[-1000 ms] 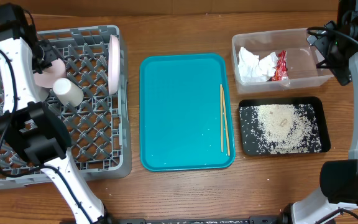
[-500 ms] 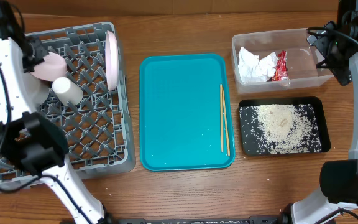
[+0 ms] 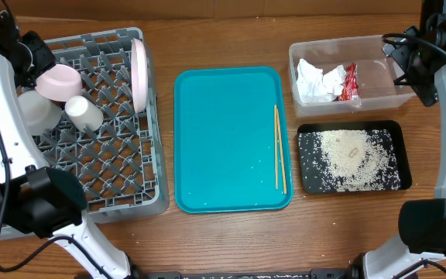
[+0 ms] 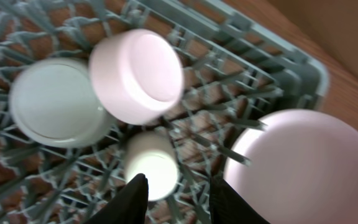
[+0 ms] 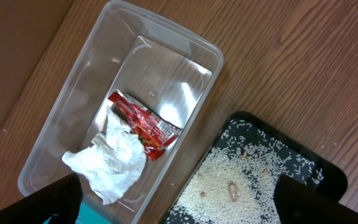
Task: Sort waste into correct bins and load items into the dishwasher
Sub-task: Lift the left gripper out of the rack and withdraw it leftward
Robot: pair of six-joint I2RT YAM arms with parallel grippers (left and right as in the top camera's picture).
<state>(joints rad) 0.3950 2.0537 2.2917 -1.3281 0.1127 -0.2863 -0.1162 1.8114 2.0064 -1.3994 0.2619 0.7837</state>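
Note:
The grey dish rack holds a pink bowl, a grey bowl, a white cup and a pink plate on edge. My left gripper is open and empty, above the rack's far left; in its wrist view the jaws hang over the cup, bowl and plate. The chopsticks lie on the teal tray. My right gripper is open, high over the clear tub holding the napkin and red wrapper. Rice fills the black tray.
The teal tray lies between the rack and the bins. The clear tub stands behind the black tray at the right. The right arm rises along the table's right edge.
My left gripper has drawn back up and left from the pink bowl, which now rests in the rack. The right arm has not moved.

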